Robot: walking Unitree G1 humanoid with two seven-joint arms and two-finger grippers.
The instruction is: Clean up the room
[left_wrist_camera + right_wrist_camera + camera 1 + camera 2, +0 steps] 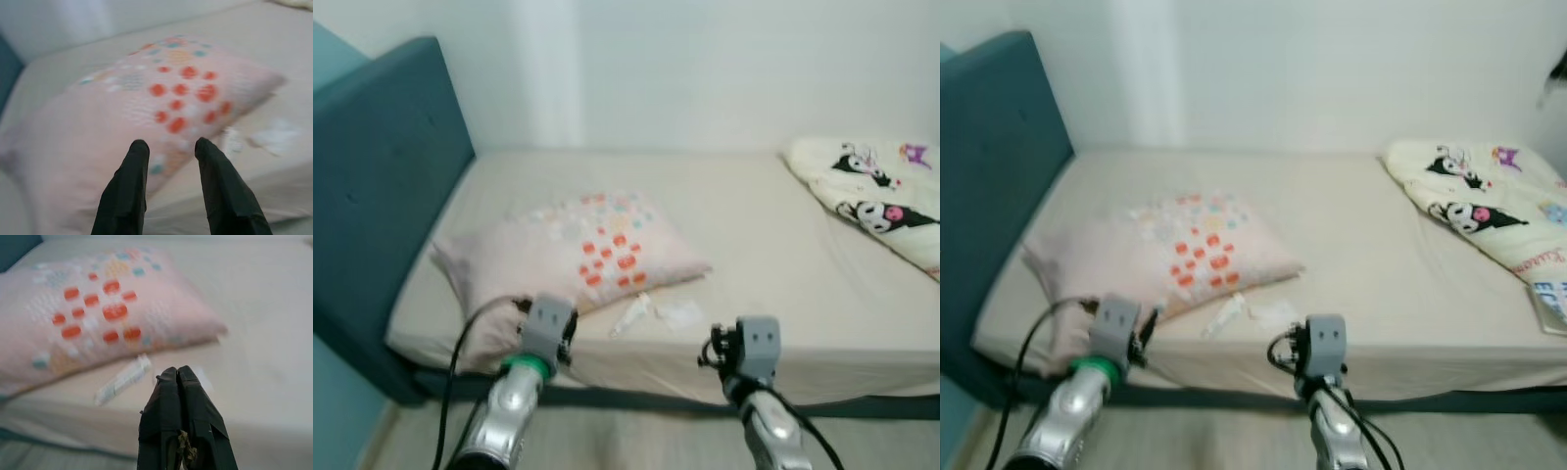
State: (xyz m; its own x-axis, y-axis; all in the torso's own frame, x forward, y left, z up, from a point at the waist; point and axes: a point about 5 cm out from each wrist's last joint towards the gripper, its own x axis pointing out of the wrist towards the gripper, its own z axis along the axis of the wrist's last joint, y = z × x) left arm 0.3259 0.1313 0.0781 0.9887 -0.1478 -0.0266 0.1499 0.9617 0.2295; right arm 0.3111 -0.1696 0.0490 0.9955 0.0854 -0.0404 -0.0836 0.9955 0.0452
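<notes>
A pink pillow (pixel 578 250) with red and teal dots lies on the beige bed (pixel 764 225), near its front left. Beside it, close to the front edge, lie a white tube-like wrapper (pixel 631 313) and a crumpled clear plastic scrap (pixel 679 313). My left gripper (pixel 168 145) is open, held just in front of the pillow's near edge. My right gripper (pixel 177 373) is shut with nothing in it, hovering short of the wrapper (pixel 123 379). Both arms are raised in front of the bed's edge.
A teal headboard (pixel 382 196) stands at the left. A cream cartoon-print blanket (pixel 881 196) is bunched at the bed's far right, with a printed item (pixel 1552 304) by the right edge. White wall behind, pale floor (pixel 636 441) below.
</notes>
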